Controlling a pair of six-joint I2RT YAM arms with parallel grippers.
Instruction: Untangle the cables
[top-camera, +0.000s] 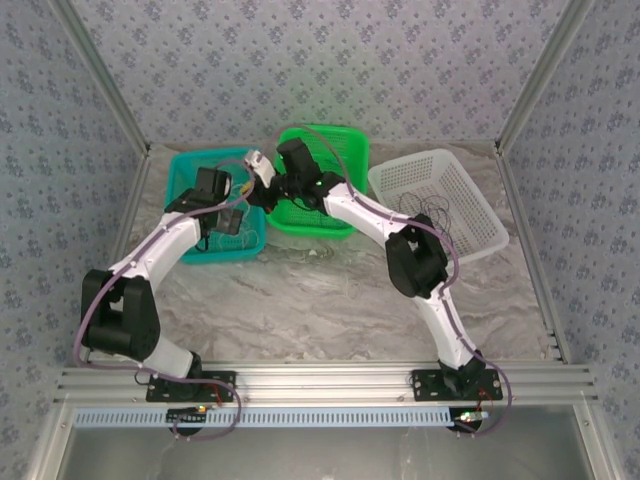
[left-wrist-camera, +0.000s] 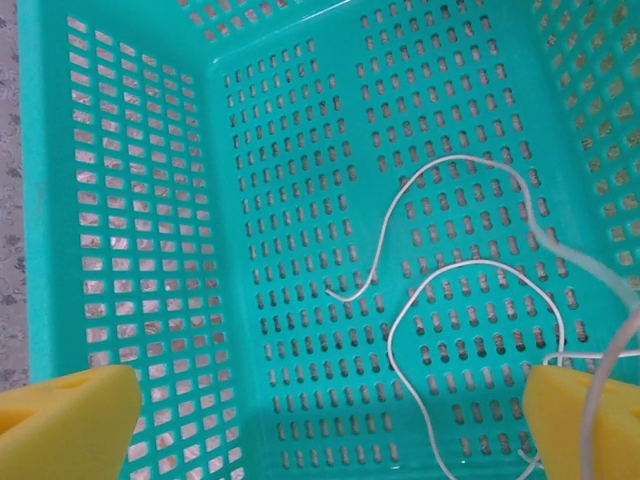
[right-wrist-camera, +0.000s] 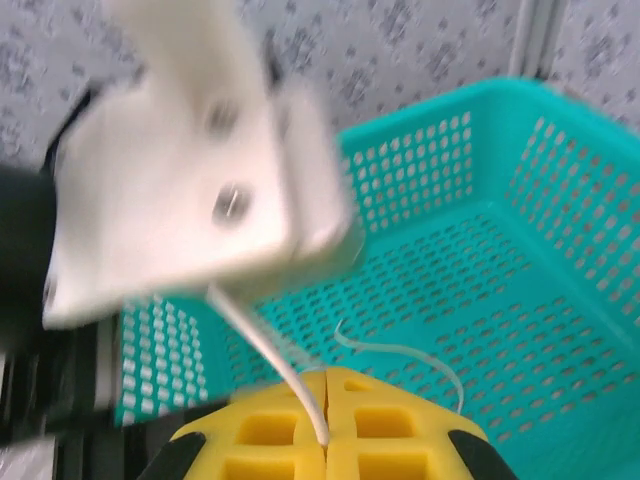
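We see the right end effector (right-wrist-camera: 327, 425) clamped on the white cable (right-wrist-camera: 285, 375), which climbs toward 11 o'clock. Its rest lies in 2 loops on the teal basket (left-wrist-camera: 140, 200) floor, free tip pointing 10 o'clock. The left end effector (left-wrist-camera: 322, 420) hangs apart above. A pull could cinch those loops or snag its finger (left-wrist-camera: 560, 410).
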